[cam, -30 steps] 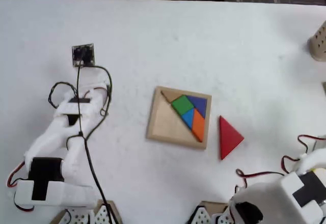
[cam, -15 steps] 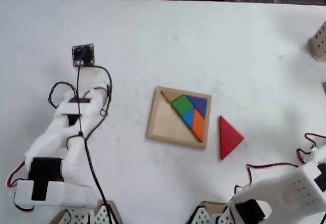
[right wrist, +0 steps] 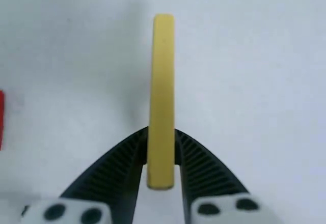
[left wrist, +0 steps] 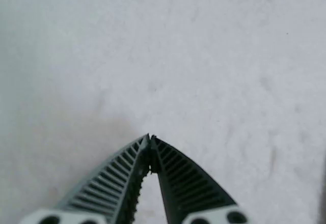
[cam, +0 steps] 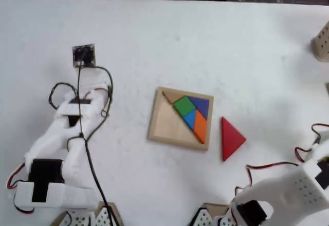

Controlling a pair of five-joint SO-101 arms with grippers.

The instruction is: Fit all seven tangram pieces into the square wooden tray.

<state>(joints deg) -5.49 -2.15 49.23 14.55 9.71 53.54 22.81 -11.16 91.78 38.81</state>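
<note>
Where the high view looks down over the white table [cam: 247,56], the square wooden tray [cam: 165,125] sits near the middle, turned slightly askew. Five pieces lie in the tray's half nearer the right arm, packed edge to edge. These are a brown piece, a green piece [cam: 182,105], a dark blue piece [cam: 201,104], a light blue piece [cam: 189,118] and an orange piece [cam: 200,127]. The rest of the tray floor is bare wood. A red triangle [cam: 231,138] lies flat on the table just beside the tray, on the orange piece's side and apart from the rim. The left arm [cam: 67,128] stands well away on the tray's opposite side, with a black cable looping over it. The right arm [cam: 288,192] is beyond the red triangle from the tray, at the near corner of the table.

In the left wrist view, the left gripper [left wrist: 150,141] hangs over bare table. Its ribbed jaws are pressed together at the tips, with nothing between them.

In the right wrist view, the right gripper [right wrist: 161,133] clamps a yellow piece [right wrist: 163,81], seen edge-on. The jaws grip its two flat faces and the piece sticks out well past the fingertips above the table. A sliver of the red triangle [right wrist: 1,118] shows at the border.
</note>
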